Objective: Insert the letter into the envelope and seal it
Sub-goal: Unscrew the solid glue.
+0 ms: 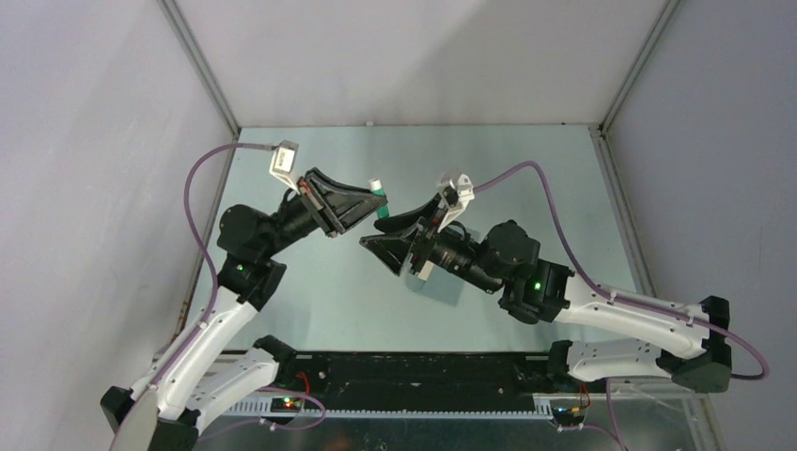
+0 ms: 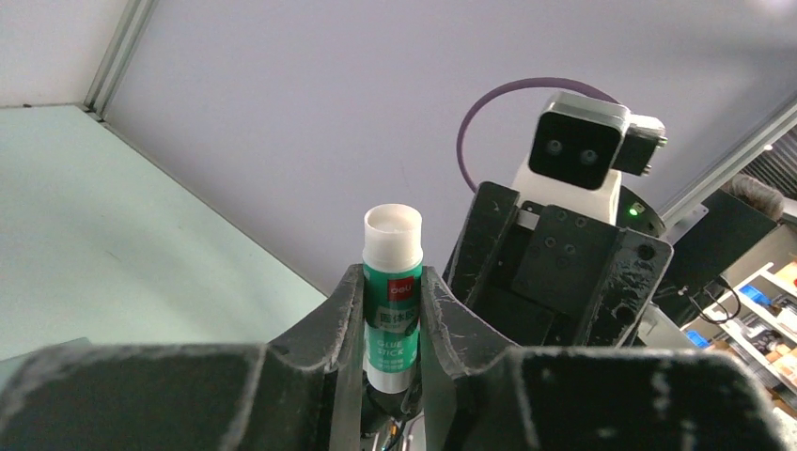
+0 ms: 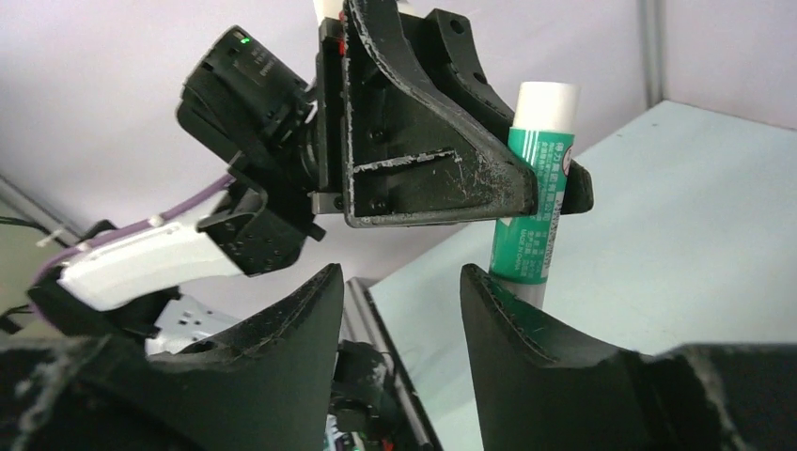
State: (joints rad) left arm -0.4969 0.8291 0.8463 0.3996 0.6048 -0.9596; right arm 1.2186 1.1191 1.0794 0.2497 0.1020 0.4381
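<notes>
Centrally, above the pale green table (image 1: pixel 526 178), both arms are raised and their wrists turned toward one another.

Left gripper (image 2: pixel 395 291): its jaws are clamped on the green labelled body of a glue stick (image 2: pixel 393 230). The stick is held clear of the table surface. Its white end juts out past the fingertips, and from the left wrist camera the rim of that end looks hollow.

Right gripper (image 3: pixel 397 282): its jaws stand apart with nothing between them. From the right wrist camera, the lower part of the stick passes behind the tip of one finger (image 3: pixel 526 348), outside the gap. From overhead, the green end of the stick lies just beside the tip of the farther right finger. Whether stick and finger touch cannot be told.

Envelope (image 1: pixel 444 287): a flat patch, slightly darker and greyer than the tabletop, lies on the table under the right wrist and is largely covered by the arm. Its flap cannot be made out, so the identification is uncertain. It lies apart from both grippers, lower than they are.
</notes>
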